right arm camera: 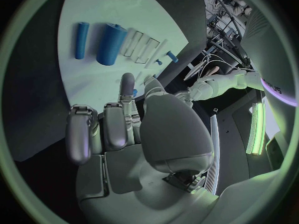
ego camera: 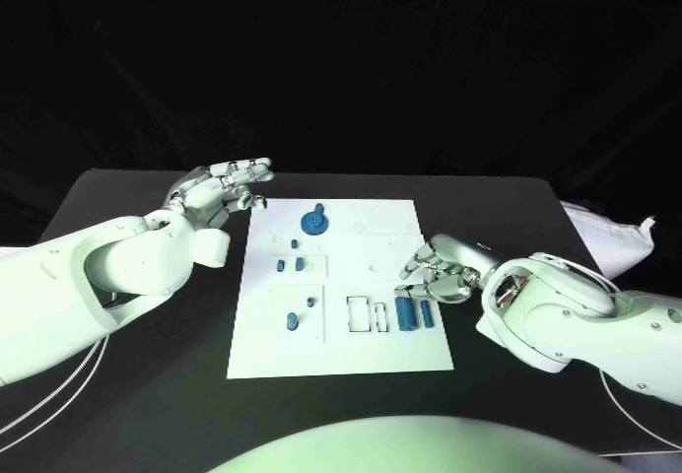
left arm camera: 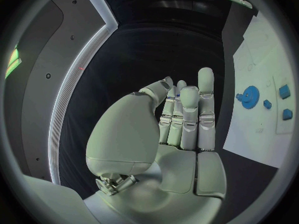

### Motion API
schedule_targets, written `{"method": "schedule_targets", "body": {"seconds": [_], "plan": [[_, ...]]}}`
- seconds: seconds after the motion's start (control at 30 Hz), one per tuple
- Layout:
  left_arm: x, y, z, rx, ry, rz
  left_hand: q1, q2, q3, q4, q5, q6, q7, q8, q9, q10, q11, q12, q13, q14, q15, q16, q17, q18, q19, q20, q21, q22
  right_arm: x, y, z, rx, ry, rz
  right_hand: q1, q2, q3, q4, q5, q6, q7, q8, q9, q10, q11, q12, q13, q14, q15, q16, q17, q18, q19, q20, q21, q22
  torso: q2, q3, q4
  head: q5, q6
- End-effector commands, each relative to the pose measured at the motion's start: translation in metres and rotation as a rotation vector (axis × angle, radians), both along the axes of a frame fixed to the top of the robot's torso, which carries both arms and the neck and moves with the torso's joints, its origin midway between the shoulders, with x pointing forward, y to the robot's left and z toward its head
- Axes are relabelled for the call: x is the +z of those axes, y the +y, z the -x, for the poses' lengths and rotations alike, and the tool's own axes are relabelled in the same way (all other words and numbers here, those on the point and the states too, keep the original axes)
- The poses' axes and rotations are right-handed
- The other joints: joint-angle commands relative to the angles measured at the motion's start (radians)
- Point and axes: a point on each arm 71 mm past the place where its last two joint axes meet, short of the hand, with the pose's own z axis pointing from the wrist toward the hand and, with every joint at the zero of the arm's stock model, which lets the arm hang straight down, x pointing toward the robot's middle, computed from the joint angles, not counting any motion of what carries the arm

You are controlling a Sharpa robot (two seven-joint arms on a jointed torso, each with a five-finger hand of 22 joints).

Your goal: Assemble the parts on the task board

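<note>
The right hand (ego camera: pixel 438 271) sits nearest, well above the task board's (ego camera: pixel 341 357) 3 o'clock edge, fingers (right arm camera: pixel 126 87) curled and seemingly holding nothing. Two blue cylinders (ego camera: pixel 414 314) lie just at its 6 o'clock. I judge a cylinder the next pick: approach from above, straddle it across its width, and close gently so it cannot roll. The left hand (ego camera: pixel 221 192) hovers off the board's 10 o'clock corner, fingers loosely apart and empty, near the blue gear (ego camera: pixel 315 221).
</note>
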Motion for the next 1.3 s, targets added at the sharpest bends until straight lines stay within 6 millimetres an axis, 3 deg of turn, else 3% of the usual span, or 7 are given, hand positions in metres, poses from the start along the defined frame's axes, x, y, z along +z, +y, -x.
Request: {"method": "schedule_targets", "body": {"seconds": [0.03,0.13,0.27,0.4,0.53,0.8,1.3], "plan": [[0.001,-0.004,0.002,-0.031,-0.01,0.007,-0.001,0.009,-0.006,-0.001,-0.003,-0.008,0.001,0.006,-0.001,-0.008,0.002,0.005,0.002,-0.007,-0.001,-0.007,-0.001,0.019,-0.007,-0.001,-0.004,-0.002,-0.005,-0.006,0.002,-0.058,0.04,0.065,-0.011,0.009,-0.031,0.0,0.0,-0.002,-0.007,0.015,0.004,0.019,-0.001,0.198,0.227,0.059,-0.007,0.035,0.039,-0.02,0.013,0.001,0.016,0.072,0.0,-0.0005,-0.0056,-0.004,0.0],[0.002,-0.005,0.002,-0.035,-0.011,0.006,-0.001,0.009,-0.006,-0.001,-0.003,-0.008,0.001,0.006,-0.001,-0.008,0.002,0.005,0.002,-0.007,-0.001,-0.007,-0.001,0.019,-0.007,-0.001,-0.004,-0.002,-0.007,-0.006,0.003,-0.049,0.043,0.099,-0.018,0.023,-0.059,0.002,0.001,-0.005,-0.008,0.029,0.008,0.028,0.0,0.318,0.369,0.063,-0.006,0.066,0.077,-0.024,0.022,0.002,0.03,0.091,0.0,-0.002,-0.0024,-0.005,-0.002],[0.002,-0.005,0.003,-0.037,-0.011,0.006,-0.001,0.009,-0.006,-0.001,-0.003,-0.008,0.001,0.006,-0.001,-0.008,0.002,0.005,0.002,-0.007,-0.001,-0.007,-0.001,0.019,-0.007,-0.001,-0.004,-0.002,-0.011,-0.005,0.005,-0.032,0.047,0.136,-0.024,0.035,-0.079,0.003,0.0,-0.008,-0.007,0.039,0.013,0.028,0.001,0.365,0.432,0.064,-0.005,0.081,0.095,-0.026,0.025,0.004,0.034,0.098,0.0,-0.0018,-0.0009,0.0,-0.006],[0.002,-0.005,0.003,-0.038,-0.011,0.005,-0.001,0.009,-0.006,-0.001,-0.003,-0.008,0.001,0.006,-0.001,-0.008,0.002,0.005,0.002,-0.007,-0.001,-0.007,-0.001,0.019,-0.007,-0.001,-0.004,-0.002,-0.015,-0.003,0.006,-0.018,0.057,0.157,-0.047,0.03,-0.104,0.005,0.009,-0.01,-0.008,0.048,0.018,0.026,0.001,0.382,0.46,0.064,-0.004,0.089,0.103,-0.027,0.027,0.004,0.039,0.104,0.0,-0.0024,0.0013,0.0,-0.008],[0.002,-0.005,0.003,-0.038,-0.011,0.005,-0.001,0.009,-0.006,-0.001,-0.003,-0.008,0.001,0.006,-0.001,-0.008,0.002,0.005,0.002,-0.007,-0.001,-0.007,-0.001,0.019,-0.007,-0.001,-0.004,-0.002,-0.019,-0.001,0.007,-0.003,0.063,0.175,-0.079,0.025,-0.123,0.006,0.002,-0.005,-0.01,0.058,0.024,0.027,0.0,0.392,0.478,0.066,-0.005,0.097,0.113,-0.029,0.032,0.004,0.044,0.113,0.0,-0.0022,-0.0008,0.0,-0.01],[0.001,-0.005,0.003,-0.041,-0.01,0.006,-0.003,0.01,-0.009,0.001,-0.004,-0.008,0.001,0.007,-0.001,-0.009,0.002,0.008,0.002,-0.009,0.0,-0.007,-0.002,0.019,-0.008,-0.001,-0.005,-0.003,-0.023,0.0,0.007,0.02,0.076,0.212,-0.087,0.027,-0.127,0.006,-0.006,0.001,-0.013,0.066,0.03,0.027,-0.003,0.394,0.485,0.066,-0.007,0.1,0.116,-0.03,0.034,0.003,0.047,0.117,0.0,-0.0026,0.0037,-0.003,-0.016],[0.0,-0.004,0.003,-0.044,-0.005,0.004,-0.004,0.01,-0.01,0.002,-0.005,-0.009,0.001,0.007,-0.001,-0.01,0.002,0.009,0.002,-0.009,0.0,-0.007,-0.004,0.019,-0.008,0.0,-0.005,-0.003,-0.036,0.006,0.004,0.047,0.08,0.265,-0.094,0.034,-0.129,0.006,-0.012,0.007,-0.016,0.074,0.036,0.026,-0.005,0.393,0.49,0.065,-0.008,0.101,0.117,-0.03,0.034,0.002,0.048,0.118,0.0,-0.0021,0.0044,0.007,-0.021]]}}
